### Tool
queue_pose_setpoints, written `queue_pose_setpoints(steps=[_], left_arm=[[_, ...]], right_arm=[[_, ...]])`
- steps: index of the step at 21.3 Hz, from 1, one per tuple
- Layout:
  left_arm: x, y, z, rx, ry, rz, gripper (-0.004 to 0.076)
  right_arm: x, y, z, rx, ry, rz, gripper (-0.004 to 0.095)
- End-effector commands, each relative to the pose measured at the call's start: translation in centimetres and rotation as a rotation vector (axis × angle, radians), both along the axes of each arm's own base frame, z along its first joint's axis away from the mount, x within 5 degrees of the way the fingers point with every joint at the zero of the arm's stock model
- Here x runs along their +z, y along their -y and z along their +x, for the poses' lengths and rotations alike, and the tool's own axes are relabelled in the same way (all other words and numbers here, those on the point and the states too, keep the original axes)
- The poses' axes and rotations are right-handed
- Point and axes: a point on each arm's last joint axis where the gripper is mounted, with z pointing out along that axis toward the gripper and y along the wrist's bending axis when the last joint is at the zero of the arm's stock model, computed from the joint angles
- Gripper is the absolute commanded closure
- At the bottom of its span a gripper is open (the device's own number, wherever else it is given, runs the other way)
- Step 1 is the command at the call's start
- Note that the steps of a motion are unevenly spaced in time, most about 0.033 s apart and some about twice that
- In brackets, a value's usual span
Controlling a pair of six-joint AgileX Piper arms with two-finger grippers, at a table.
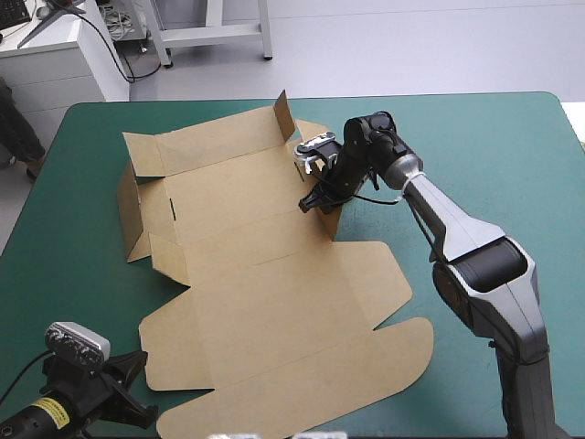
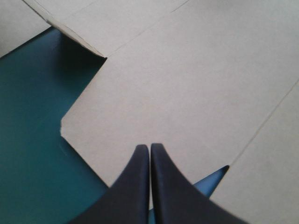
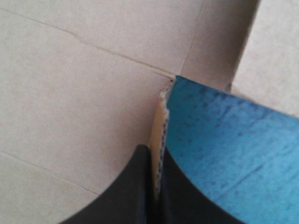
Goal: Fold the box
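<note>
brown box [image 1: 265,274] lies on the teal-green cover [image 1: 494,155], its left walls raised. left gripper [image 2: 149,146], fingers closed and empty, hangs over its near-left edge. right gripper [image 1: 315,203] pinches its right wall upright; open cover lies beyond.

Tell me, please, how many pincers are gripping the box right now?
1. The right pincer is shut on the box, on its raised right flap. The left pincer, shut on nothing, is by its near-left corner.
</note>
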Motion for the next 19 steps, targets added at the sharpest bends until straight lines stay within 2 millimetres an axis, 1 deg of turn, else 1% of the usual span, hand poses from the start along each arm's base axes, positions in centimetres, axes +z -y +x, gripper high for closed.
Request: queue_pose_setpoints(steps=[1, 3, 4, 7, 10, 11, 13, 15, 17, 19], left_arm=[[1.2, 0.2, 0.3, 0.000, 0.064, -0.040, 0.0732], [1.2, 0.2, 0.3, 0.000, 0.064, -0.040, 0.0732], [1.2, 0.2, 0.3, 0.000, 0.064, -0.040, 0.0732], [1.2, 0.2, 0.3, -0.001, 0.063, -0.042, 0.0732], [1.2, 0.2, 0.3, 0.002, 0.062, -0.045, 0.0732], [1.2, 0.2, 0.3, 0.002, 0.062, -0.045, 0.0732], [1.2, 0.2, 0.3, 0.002, 0.062, -0.045, 0.0732], [1.2, 0.2, 0.3, 0.002, 0.062, -0.045, 0.0732], [1.2, 0.2, 0.3, 0.002, 0.062, -0.045, 0.0732], [1.2, 0.2, 0.3, 0.002, 0.062, -0.045, 0.0732]], right_arm=[[4.2, 1.0, -0.6, 0.096, 0.138, -0.037, 0.0917], [5.2, 1.0, -0.4, 0.182, 0.207, -0.061, 0.0923], [5.8, 0.8, -0.4, 0.295, 0.257, -0.068, 0.0927], [6.5, 0.1, -0.8, 0.428, 0.300, -0.011, 0.0927], [6.9, -0.6, -1.3, 0.481, 0.322, -0.001, 0.0927], [7.3, -1.1, -1.8, 0.520, 0.338, -0.005, 0.0927], [7.9, -1.6, -2.6, 0.539, 0.349, -0.004, 0.0927], [8.7, -1.4, -3.1, 0.533, 0.359, -0.001, 0.0927], [9.2, -0.8, -4.1, 0.535, 0.355, -0.017, 0.0927], [8.9, -0.4, -5.5, 0.564, 0.347, -0.119, 0.0927]])
